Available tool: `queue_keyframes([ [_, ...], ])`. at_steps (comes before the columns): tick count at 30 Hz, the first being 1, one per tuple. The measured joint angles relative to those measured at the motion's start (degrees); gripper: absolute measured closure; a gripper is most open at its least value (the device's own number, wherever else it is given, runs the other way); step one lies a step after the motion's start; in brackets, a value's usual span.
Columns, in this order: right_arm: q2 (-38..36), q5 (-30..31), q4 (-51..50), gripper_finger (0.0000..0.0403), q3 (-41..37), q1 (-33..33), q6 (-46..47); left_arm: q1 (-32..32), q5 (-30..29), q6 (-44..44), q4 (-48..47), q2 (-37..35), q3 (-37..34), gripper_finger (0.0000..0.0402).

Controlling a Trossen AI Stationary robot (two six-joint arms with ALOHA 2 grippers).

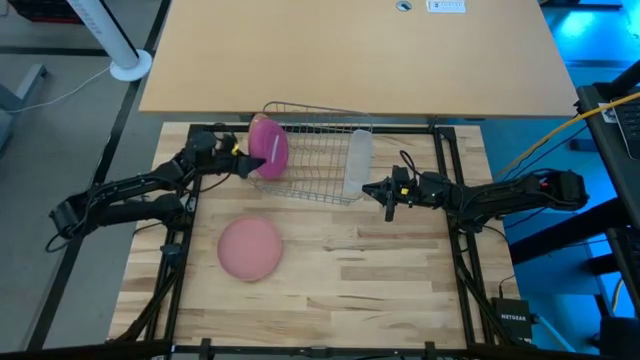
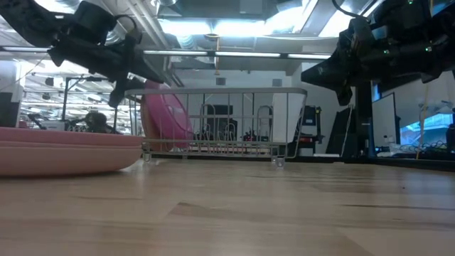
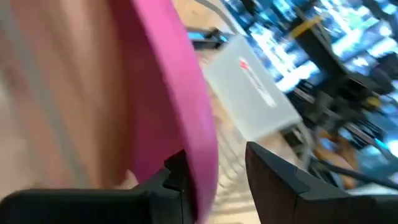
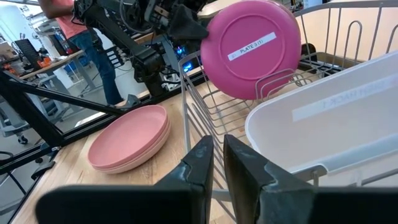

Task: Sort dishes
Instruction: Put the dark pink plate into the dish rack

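Risk centres on the magenta plate, which stands on edge at the left end of the rack, its rim between the left hand's part-open fingers. If the fingers move away before the rim sits between two wires, the plate may tip over or roll out onto the bench. The right hand hovers near the rack's right end beside the white tray, fingers nearly together and holding nothing; a stray move could knock the tray.

The right wrist view shows the pink plate resting on a second plate of like colour, a stack the high view renders as one disc. It also shows the label on the magenta plate. A tan-orange plate is discernible in the low view.
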Motion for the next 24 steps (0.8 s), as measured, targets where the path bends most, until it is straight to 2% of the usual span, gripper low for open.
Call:
queue_keyframes([
  [3,0.0,0.0,-0.3,0.0358,0.0,0.0,0.0,0.0,2.8,1.8,-0.2,-0.4,0.0,0.0286],
  [10,0.0,0.0,-1.4,0.0358,0.0,0.0,0.0,2.7,3.1,3.3,-1.3,-2.1,0.0,0.0286],
  [17,0.0,0.0,-1.8,0.0358,0.0,0.0,0.7,7.0,3.2,6.2,-7.5,-5.2,0.0,0.0286],
  [24,0.0,0.0,-1.8,0.0358,0.0,0.0,0.6,7.6,3.3,6.6,-10.1,-9.1,0.0,0.0286],
])
